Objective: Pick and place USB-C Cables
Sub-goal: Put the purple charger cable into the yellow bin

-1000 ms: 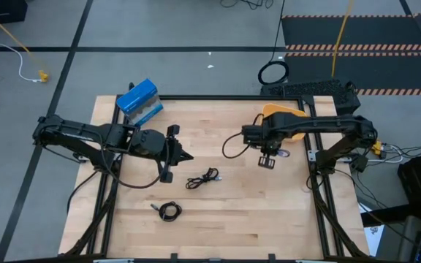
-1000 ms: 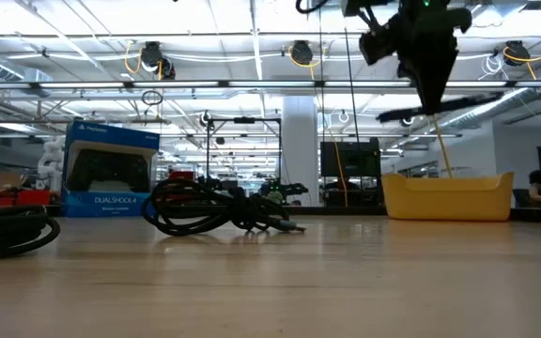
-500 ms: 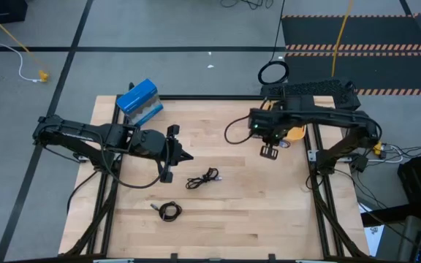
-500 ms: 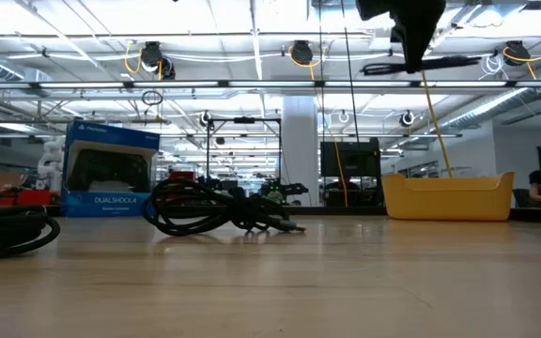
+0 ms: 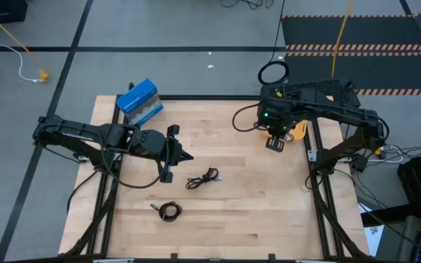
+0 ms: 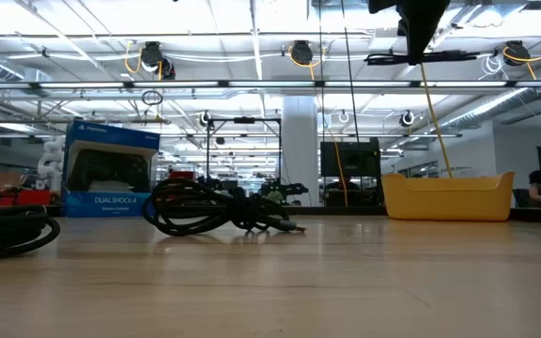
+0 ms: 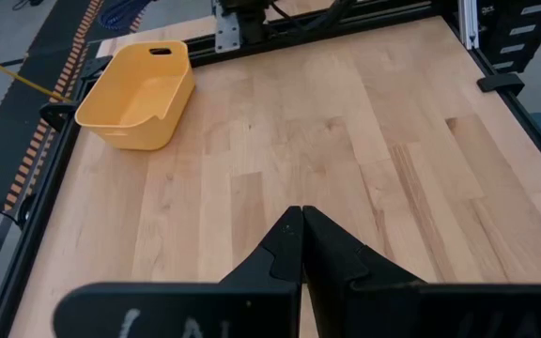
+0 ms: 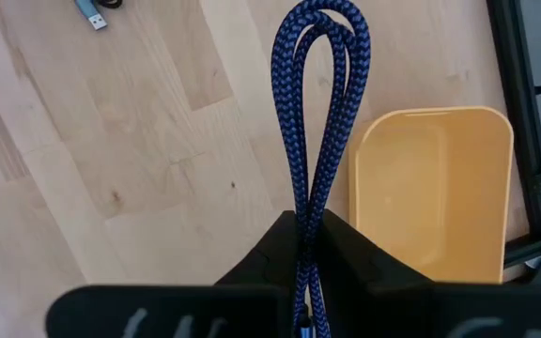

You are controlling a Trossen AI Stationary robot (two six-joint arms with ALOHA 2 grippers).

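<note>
My right fingers (image 8: pixel 301 246) pinch tight on the blue-purple cable (image 8: pixel 319 113), whose doubled loop stands out past the fingertips; this gripper (image 5: pixel 275 142) hangs above the tabletop (image 5: pixel 247 212) at the edge of the yellow bin (image 8: pixel 435 192), near the far right corner; in the low view it sits high over that bin (image 6: pixel 447 196). My left fingers (image 7: pixel 301 246) are pressed together on nothing, hovering left of centre (image 5: pixel 172 153) and pointing across the bare wood toward the bin (image 7: pixel 139 94). One black cable (image 5: pixel 203 178) lies loosely near the middle, just right of my left gripper; the other black cable (image 5: pixel 169 211) lies coiled nearer the front edge; a blue box (image 5: pixel 138 102) rests at the far left corner.
</note>
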